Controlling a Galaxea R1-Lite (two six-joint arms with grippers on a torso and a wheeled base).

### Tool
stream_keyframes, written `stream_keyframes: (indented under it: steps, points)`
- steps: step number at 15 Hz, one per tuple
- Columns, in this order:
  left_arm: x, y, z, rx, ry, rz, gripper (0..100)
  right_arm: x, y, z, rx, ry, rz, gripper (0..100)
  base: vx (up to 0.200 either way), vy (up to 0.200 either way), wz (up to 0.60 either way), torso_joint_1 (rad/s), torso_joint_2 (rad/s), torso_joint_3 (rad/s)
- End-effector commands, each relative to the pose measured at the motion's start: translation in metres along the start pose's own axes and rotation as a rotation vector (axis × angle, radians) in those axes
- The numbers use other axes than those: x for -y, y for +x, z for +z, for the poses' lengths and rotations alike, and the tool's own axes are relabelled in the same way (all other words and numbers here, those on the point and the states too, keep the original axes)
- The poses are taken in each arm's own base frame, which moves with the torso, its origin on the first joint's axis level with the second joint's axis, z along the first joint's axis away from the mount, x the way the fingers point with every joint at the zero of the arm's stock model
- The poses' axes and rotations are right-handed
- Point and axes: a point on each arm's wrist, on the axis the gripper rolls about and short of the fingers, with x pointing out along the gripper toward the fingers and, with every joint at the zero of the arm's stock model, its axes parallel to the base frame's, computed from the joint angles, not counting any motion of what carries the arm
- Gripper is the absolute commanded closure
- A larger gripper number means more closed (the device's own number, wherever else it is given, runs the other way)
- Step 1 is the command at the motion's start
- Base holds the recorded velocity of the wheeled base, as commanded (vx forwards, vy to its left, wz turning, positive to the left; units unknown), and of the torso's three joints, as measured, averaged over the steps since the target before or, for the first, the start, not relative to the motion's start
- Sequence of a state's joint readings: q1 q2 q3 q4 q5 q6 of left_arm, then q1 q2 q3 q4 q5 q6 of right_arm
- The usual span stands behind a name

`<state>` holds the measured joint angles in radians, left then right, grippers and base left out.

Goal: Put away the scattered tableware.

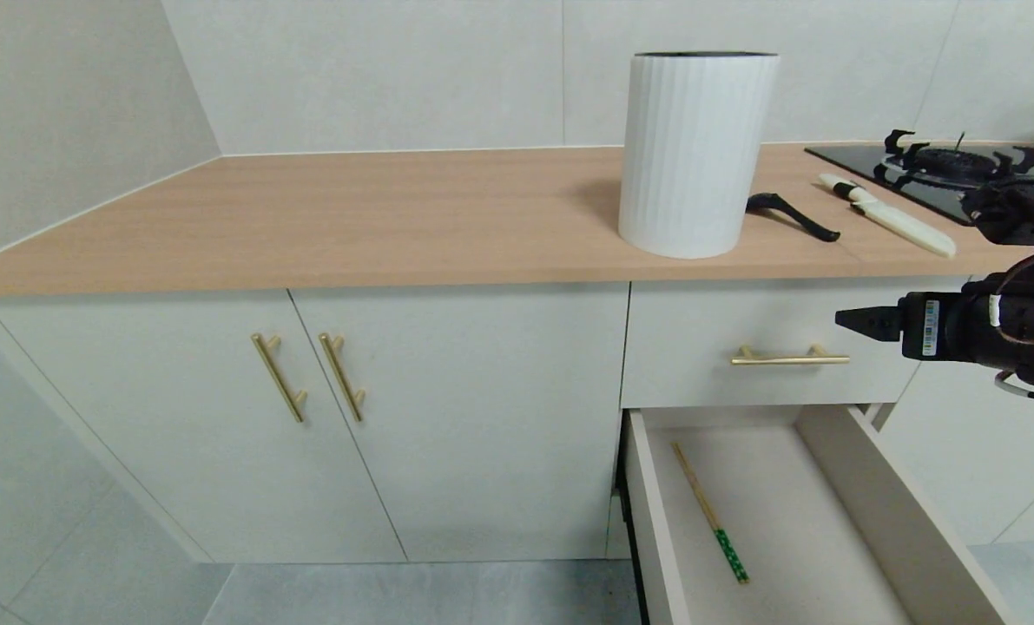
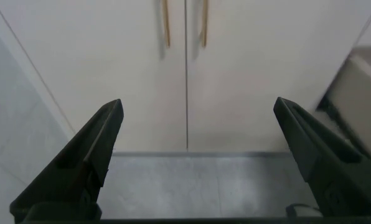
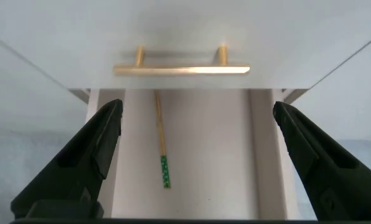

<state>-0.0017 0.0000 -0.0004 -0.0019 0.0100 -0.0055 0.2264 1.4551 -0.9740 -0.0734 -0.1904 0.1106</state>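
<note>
Status: partway through, judging by the layout. Landmark is the white ribbed canister (image 1: 697,152) on the table (image 1: 308,217).

Done: the lower drawer (image 1: 881,512) is pulled out, below the canister and a bit to its right. A wooden chopstick (image 1: 712,514) with a green patterned end lies inside, along the drawer's left half (single or a tight pair, can't tell).

Remaining: two items on the table, both right of the canister.
- The black-handled utensil (image 1: 796,217) is just beside the canister's base, with its head hidden behind the canister.
- The white knife (image 1: 890,217) is further right, apart from the utensil and near the gas hob (image 1: 951,165).

State of the right end effector (image 3: 197,107): released, fingers wide, nothing held. It sits right of the canister and below table level, facing the closed upper drawer's brass handle (image 1: 790,357), above the open drawer.

State of the left end effector (image 2: 198,102): also released and empty. It is low down, facing the cabinet doors (image 2: 185,62) below and left of the canister.

My read: both table items need to go into the drawer, then the drawer needs closing.
</note>
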Motion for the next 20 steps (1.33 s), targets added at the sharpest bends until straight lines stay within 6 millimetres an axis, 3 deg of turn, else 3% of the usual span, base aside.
stream_keyframes:
  steps: [1,14,20]
  points:
    - [0.0000,0.0000,-0.0002,-0.001,-0.001,0.001,0,0.0001,0.0008,-0.0004,0.000,0.000,-0.001,0,0.000,0.000,0.00,0.159,-0.53,-0.286]
    - [0.0000,0.0000,-0.0002,-0.001,-0.001,0.001,0,0.0000,0.0019,-0.0012,-0.005,-0.001,-0.001,0,0.000,0.000,0.00,0.198,-0.48,-0.283]
    - [0.0000,0.0000,-0.0002,-0.001,-0.001,0.001,0,0.0001,0.0050,-0.0080,-0.031,-0.053,0.000,0,0.000,0.000,0.00,0.054,-0.11,-0.063]
